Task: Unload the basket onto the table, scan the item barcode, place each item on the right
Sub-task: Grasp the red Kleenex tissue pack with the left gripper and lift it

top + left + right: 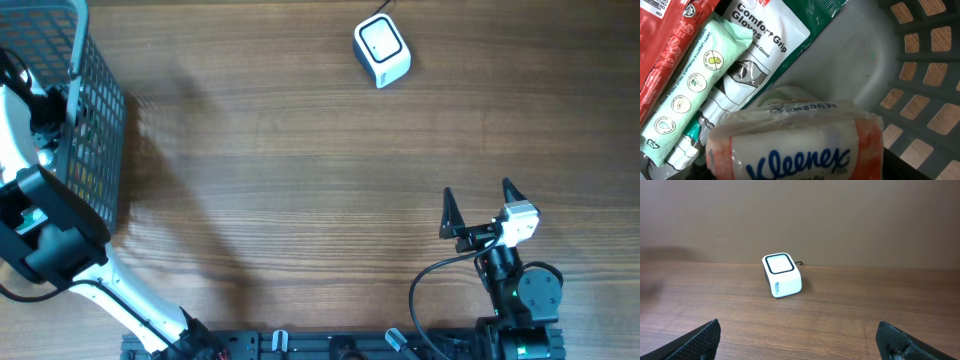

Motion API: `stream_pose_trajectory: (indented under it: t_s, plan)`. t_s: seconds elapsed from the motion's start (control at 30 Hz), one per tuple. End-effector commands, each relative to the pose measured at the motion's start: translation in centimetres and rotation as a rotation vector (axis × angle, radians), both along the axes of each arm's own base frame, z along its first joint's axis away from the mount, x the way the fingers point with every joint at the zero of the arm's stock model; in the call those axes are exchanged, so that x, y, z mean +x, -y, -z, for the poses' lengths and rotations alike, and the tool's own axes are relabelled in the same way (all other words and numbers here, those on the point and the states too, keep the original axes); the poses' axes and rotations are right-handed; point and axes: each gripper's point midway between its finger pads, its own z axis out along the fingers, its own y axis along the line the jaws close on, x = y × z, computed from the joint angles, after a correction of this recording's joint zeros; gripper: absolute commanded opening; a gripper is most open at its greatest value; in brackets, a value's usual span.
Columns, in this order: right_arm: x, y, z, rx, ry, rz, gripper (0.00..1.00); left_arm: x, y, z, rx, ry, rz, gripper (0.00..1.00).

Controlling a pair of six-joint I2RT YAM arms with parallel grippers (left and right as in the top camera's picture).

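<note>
Orange Kleenex pack (795, 145) cut off | left tool obscured, grip unclear | right tool (477, 195) agape

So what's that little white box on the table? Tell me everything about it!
The white box is small, rounded, and looks like smooth plastic. Its slanted top has a square window with a dark rim; tiny blue writing marks one side. A thin dark cable leaves its back. It sits on the wooden table, touching nothing else.

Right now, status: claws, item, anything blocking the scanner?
Left claw down in basket, grip unseen. Right claw open, empty. Kleenex pack close under left wrist camera. Nothing near scanner.
</note>
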Motion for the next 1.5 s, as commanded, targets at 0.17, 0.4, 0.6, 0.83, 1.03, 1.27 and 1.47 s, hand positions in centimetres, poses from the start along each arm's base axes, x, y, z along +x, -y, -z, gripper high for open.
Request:
stream_pose_trajectory:
  t_s: [0.17,0.4,0.6,0.83,1.03,1.27,1.47]
  plan:
    - [0.0,0.1,-0.2,-0.008,0.012,0.003,1.00,-0.6,0.5,1.6,-0.028,-0.034,0.011,0.74]
    - [0.0,0.1,-0.2,-0.008,0.012,0.003,1.00,-0.5,0.1,1.2,-0.014,-0.019,0.006,0.45]
    - [0.0,0.1,-0.2,-0.008,0.012,0.003,1.00,1.0,-1.2,-7.8,0.102,0.162,-0.005,0.38]
    - [0.0,0.1,-0.2,-0.008,0.012,0.003,1.00,-0.7,-1.3,-23.6,0.367,0.474,-0.042,0.38]
    - [0.0,0.1,-0.2,-0.008,0.012,0.003,1.00,-3.0,3.2,-32.9,0.382,0.725,-0.062,0.36]
    - [0.0,0.1,-0.2,-0.008,0.012,0.003,1.00,-4.9,15.6,-35.0,0.291,0.750,0.180,0.36]
    - [0.0,0.1,-0.2,-0.008,0.012,0.003,1.00,-5.4,22.5,-33.3,0.251,0.679,0.339,0.36]
